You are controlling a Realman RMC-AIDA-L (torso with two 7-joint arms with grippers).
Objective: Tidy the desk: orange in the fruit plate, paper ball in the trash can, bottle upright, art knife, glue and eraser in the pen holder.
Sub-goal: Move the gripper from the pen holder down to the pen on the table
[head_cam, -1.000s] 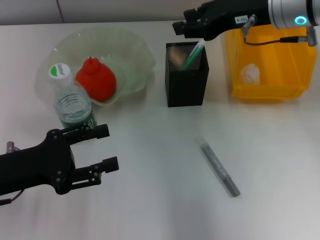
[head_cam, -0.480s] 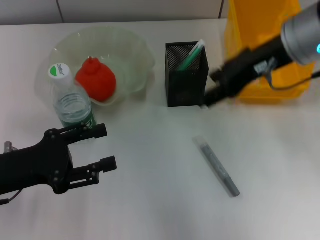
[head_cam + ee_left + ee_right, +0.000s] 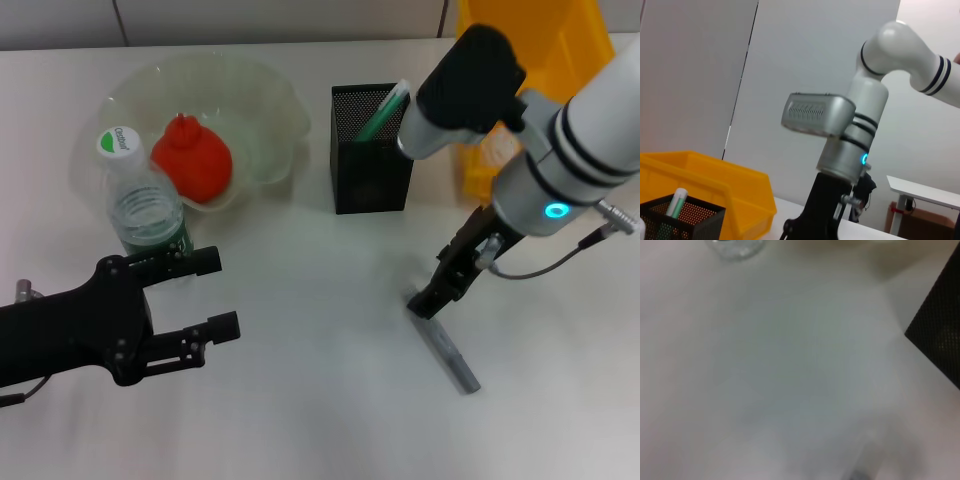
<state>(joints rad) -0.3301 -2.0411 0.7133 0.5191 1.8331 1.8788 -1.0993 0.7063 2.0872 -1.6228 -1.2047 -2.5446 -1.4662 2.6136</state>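
Right arm [image 3: 560,150]: white-grey, black bands, cyan ring light, grey cable. Left pincer [image 3: 195,300]: matte black.

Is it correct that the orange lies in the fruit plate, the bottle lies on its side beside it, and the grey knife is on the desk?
Not fully. The head view shows the bottle standing upright, cap up. The orange in the fruit plate and the grey knife on the desk are correct.

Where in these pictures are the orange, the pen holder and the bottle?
orange [image 3: 192,160], head view, middle of its red-orange body.
pen holder [image 3: 372,175], head view, front mesh wall.
bottle [image 3: 148,220], head view, clear body above the green label.
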